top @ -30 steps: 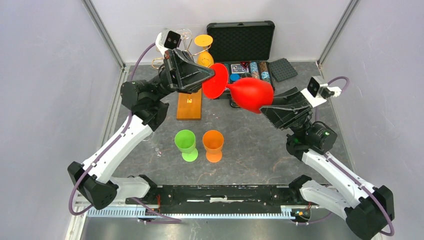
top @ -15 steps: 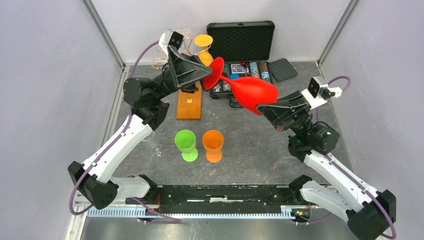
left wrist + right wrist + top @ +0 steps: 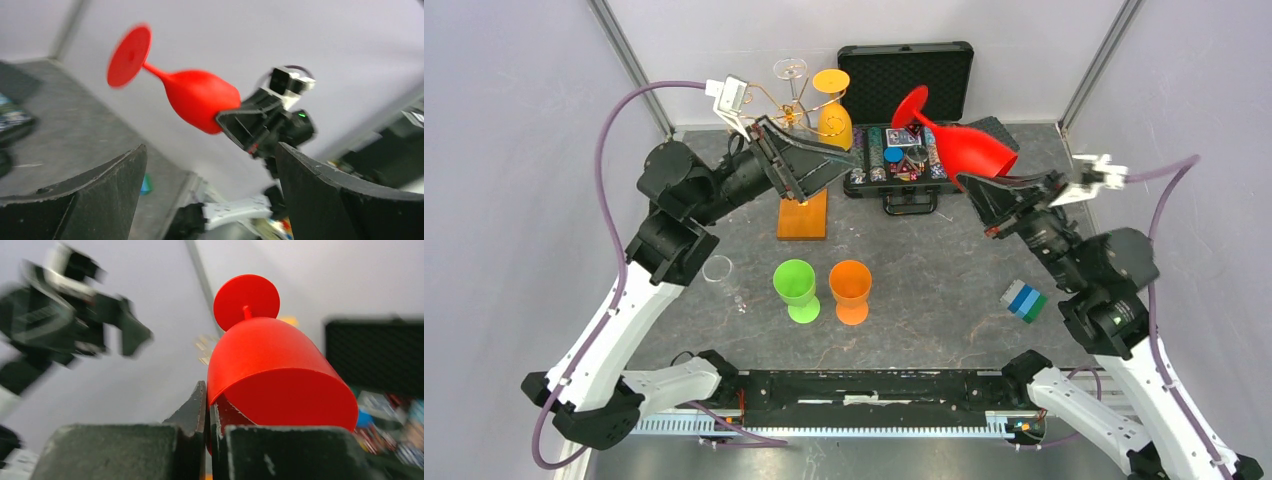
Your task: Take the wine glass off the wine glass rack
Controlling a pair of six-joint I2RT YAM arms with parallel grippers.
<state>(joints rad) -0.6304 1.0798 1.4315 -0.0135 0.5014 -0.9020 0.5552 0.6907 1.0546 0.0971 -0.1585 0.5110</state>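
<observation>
1. Nearest you, a green glass (image 3: 795, 287) and an orange glass (image 3: 851, 289) stand side by side on the table (image 3: 944, 300). A clear glass (image 3: 720, 270) sits to their left and a blue and green block (image 3: 1022, 300) well off to the right.
2. Further in on the left, your left gripper (image 3: 844, 165) hangs high above the table. Its fingers (image 3: 100, 195) are spread wide and hold nothing.
3. To the right, your right gripper (image 3: 977, 184) is pinched tight on the rim of the red wine glass (image 3: 969, 148). The wrist view shows the bowl wall squeezed between the fingers (image 3: 192, 415).
4. The red wine glass is off the rack and in the air, tilted with its foot pointing up and to the far left, over the right side of the black chip case (image 3: 908, 88).
5. Farthest left, the rack's wire arms carry a yellow glass (image 3: 832, 112); a second clear one shows among the far curls.
</observation>
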